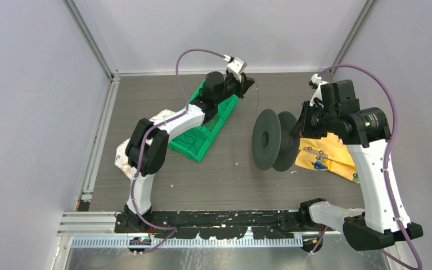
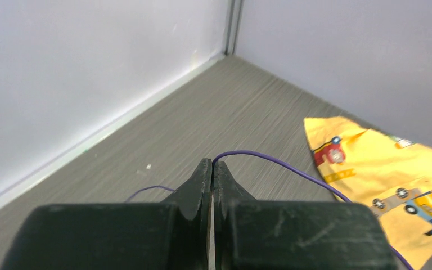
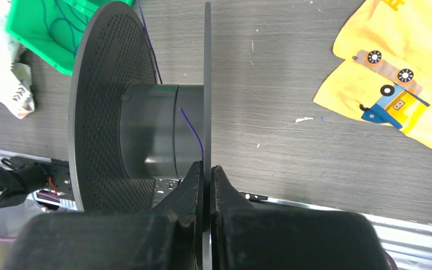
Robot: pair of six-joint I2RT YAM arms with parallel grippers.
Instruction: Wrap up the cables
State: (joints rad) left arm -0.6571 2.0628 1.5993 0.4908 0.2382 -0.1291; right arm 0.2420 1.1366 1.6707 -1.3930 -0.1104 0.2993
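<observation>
Cable (image 2: 270, 156): judged thin, light, limp, likely slippery; left fingers (image 2: 204, 171) pinch it tight, a fair holding point. Right fingers (image 3: 198, 174) clamp the spool (image 3: 146, 129) flange, at 5 o'clock from the left.

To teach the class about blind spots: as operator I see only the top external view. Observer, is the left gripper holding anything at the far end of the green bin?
Observer: Yes. The left wrist view shows the left gripper shut on a thin purple cable.
Operator: And the right gripper?
Observer: The right wrist view shows it shut on one thin flange of the black spool.
Operator: Any cable on the spool?
Observer: One purple strand crosses its hub.
</observation>
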